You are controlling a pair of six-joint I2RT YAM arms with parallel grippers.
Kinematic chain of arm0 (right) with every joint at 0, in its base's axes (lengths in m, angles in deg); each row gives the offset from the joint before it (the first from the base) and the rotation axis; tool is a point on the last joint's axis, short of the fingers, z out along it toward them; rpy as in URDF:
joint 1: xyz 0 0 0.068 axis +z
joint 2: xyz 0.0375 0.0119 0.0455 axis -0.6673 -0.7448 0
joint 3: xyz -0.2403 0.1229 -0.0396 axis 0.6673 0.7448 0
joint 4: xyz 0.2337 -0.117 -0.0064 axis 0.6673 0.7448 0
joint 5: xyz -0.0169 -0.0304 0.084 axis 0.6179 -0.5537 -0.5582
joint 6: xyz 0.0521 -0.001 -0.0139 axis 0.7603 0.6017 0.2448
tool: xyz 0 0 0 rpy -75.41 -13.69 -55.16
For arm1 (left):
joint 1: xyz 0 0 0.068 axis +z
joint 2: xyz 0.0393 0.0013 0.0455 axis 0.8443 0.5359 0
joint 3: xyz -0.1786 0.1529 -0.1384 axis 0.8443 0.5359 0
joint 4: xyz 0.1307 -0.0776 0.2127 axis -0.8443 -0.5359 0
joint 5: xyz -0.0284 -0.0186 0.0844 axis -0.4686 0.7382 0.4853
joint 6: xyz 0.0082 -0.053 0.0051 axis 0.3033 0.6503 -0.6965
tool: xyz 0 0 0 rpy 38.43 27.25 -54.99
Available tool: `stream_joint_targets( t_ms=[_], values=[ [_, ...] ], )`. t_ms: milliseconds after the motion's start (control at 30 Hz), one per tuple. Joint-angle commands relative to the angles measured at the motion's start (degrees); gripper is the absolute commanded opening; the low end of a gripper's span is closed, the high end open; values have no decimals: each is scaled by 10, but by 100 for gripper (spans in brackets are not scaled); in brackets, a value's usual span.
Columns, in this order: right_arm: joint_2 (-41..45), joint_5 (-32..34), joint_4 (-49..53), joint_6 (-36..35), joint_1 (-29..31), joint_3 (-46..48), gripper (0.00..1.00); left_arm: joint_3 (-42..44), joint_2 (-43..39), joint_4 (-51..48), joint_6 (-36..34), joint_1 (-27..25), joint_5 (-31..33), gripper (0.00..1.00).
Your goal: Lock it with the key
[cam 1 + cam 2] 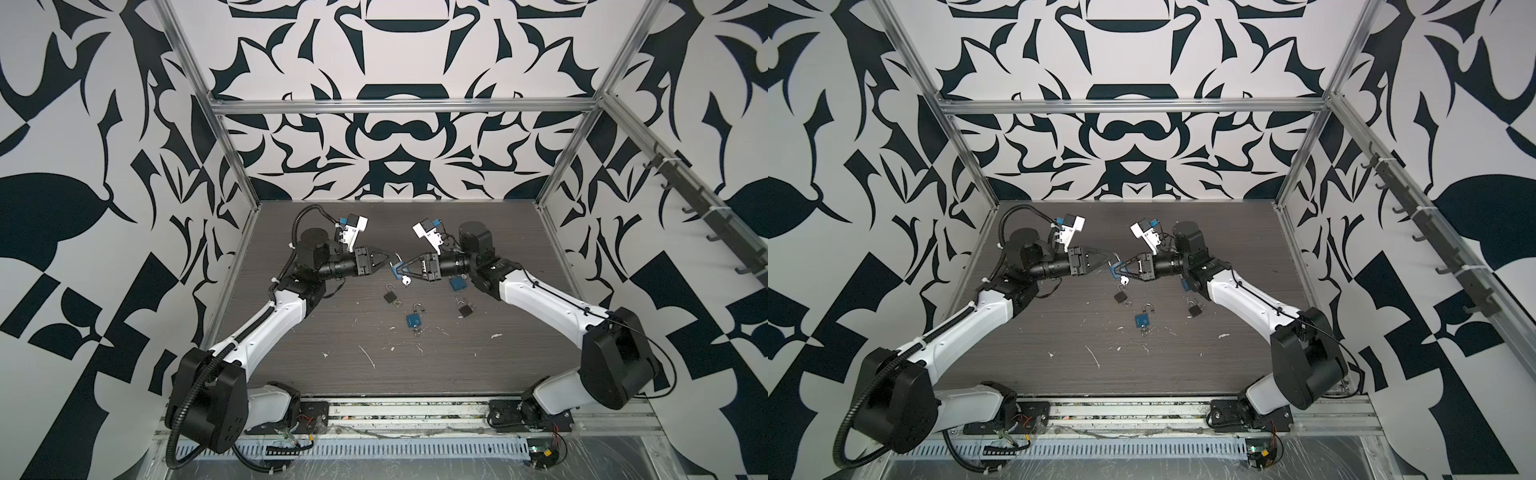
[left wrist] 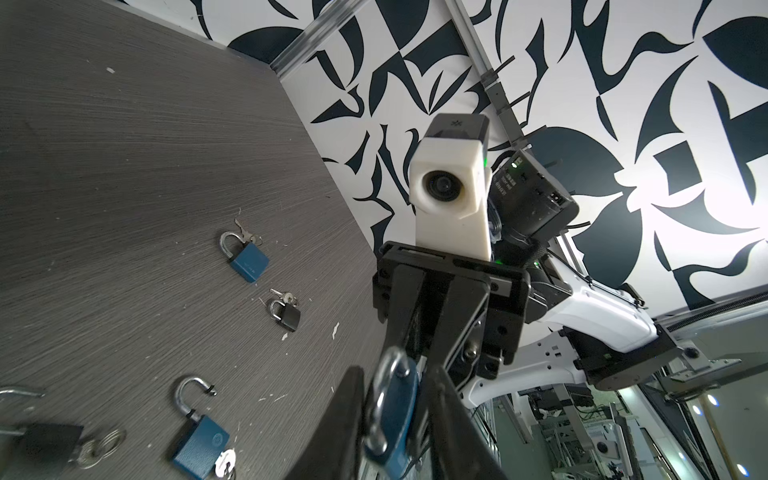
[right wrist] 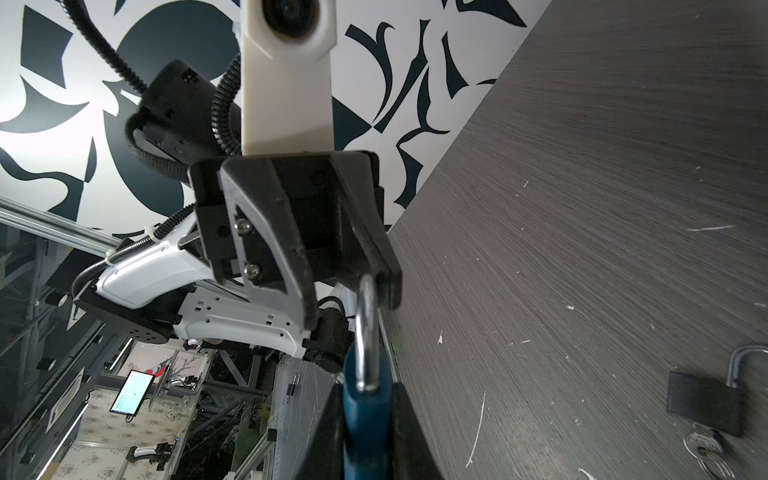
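A blue padlock (image 1: 397, 271) (image 1: 1114, 270) hangs in the air above the table's middle. My right gripper (image 1: 402, 272) (image 3: 365, 415) is shut on its blue body (image 3: 365, 411). A white-headed key (image 1: 406, 281) (image 1: 1124, 281) hangs below the lock. My left gripper (image 1: 392, 259) (image 2: 395, 374) faces it from the left, open, its fingers straddling the steel shackle (image 3: 368, 316) with a gap showing. In the left wrist view the padlock (image 2: 395, 411) sits between the two dark fingers, and both shackle ends look seated in the body.
Several other padlocks lie on the grey table (image 1: 332, 332): a black one (image 1: 390, 296), a blue one with its shackle open (image 1: 413, 319), another black one (image 1: 466, 308), and a blue one (image 1: 457, 283) under my right arm. Patterned walls enclose the table.
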Motion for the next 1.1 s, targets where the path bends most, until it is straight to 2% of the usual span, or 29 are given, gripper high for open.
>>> stream_joint_targets(
  t_ms=[0,167,367,667,833,867,933,1000,1067],
  values=[
    [0,27,-8,-1,2,0,0,-21,8,36,5,-4,-37,29],
    [0,26,-8,1,3,-3,0,-19,11,38,7,-4,-39,33],
    [-1,28,-10,3,3,-7,0,-15,11,38,7,-4,-41,25],
    [-1,26,-16,15,3,-10,0,-9,18,41,6,-4,-41,0],
    [-2,29,-17,16,3,-8,0,-3,18,40,6,-4,-26,0],
    [-3,30,-16,16,3,-8,3,0,18,40,7,-4,-21,0],
    [-6,32,-14,17,2,-7,29,5,12,40,7,-4,-4,0],
    [-7,32,-18,22,1,-4,37,12,4,40,7,-2,18,0],
    [-4,31,-36,37,-5,7,39,18,-5,34,8,6,37,0]
  ],
)
